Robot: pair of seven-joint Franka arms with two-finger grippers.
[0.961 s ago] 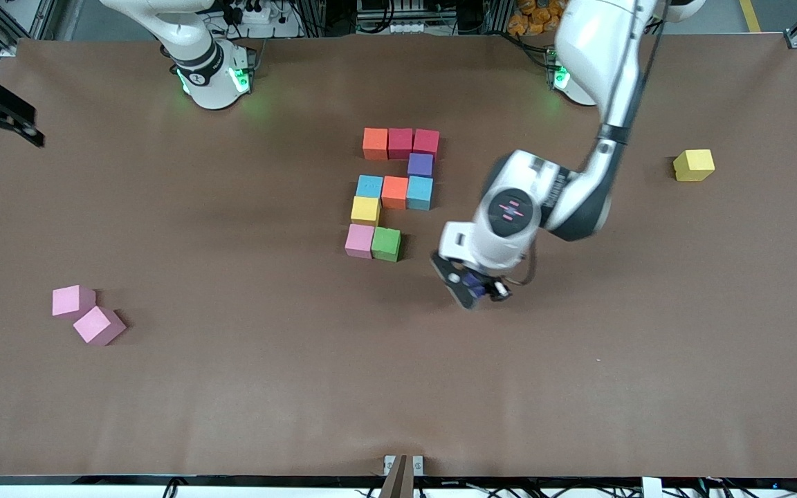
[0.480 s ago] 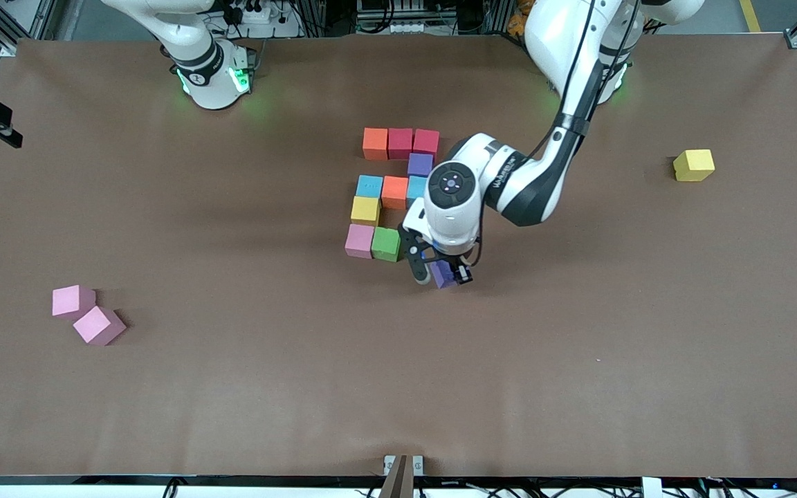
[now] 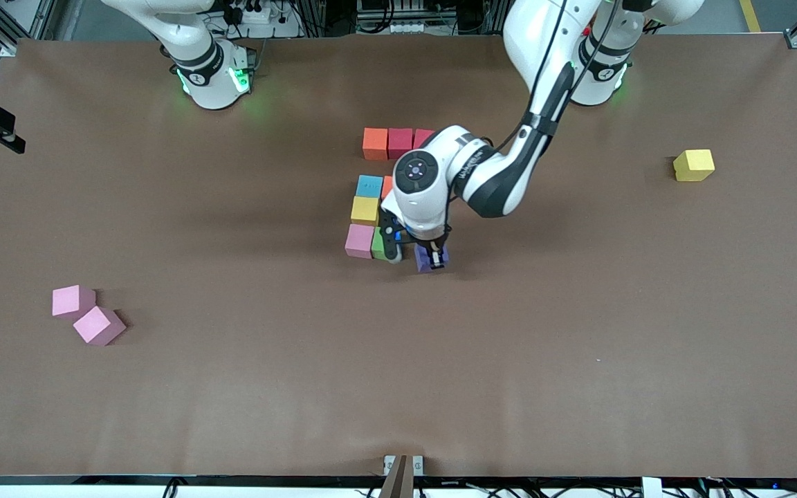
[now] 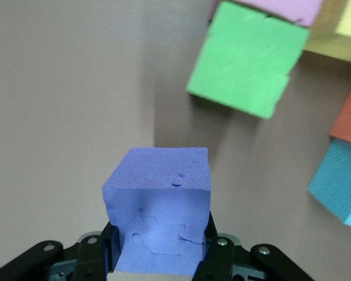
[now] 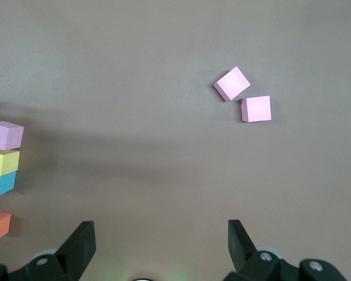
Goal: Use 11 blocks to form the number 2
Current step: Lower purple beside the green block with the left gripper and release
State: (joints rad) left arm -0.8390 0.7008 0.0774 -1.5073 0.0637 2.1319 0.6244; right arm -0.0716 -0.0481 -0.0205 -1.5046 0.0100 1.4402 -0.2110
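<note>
The part-built number 2 (image 3: pixel 371 197) lies mid-table: an orange block (image 3: pixel 375 143) and a crimson block (image 3: pixel 400 142) in the farthest row, then light blue (image 3: pixel 369 185), yellow (image 3: pixel 364 209), pink (image 3: pixel 358 241) and green (image 3: pixel 376 243) blocks. My left arm hides the others. My left gripper (image 3: pixel 418 254) is shut on a purple block (image 4: pixel 158 193), low over the table beside the green block (image 4: pixel 248 58), toward the left arm's end. My right gripper (image 5: pixel 158 234) is open and holds nothing, high over the right arm's end of the table.
Two loose pink blocks (image 3: pixel 73 301) (image 3: pixel 99 325) lie together near the right arm's end of the table. A loose yellow block (image 3: pixel 694 164) sits alone near the left arm's end. Bare brown table surrounds the figure.
My left gripper has carried the purple block in toward the green block from the left arm's side. The right arm has shifted slightly at the table's edge.
</note>
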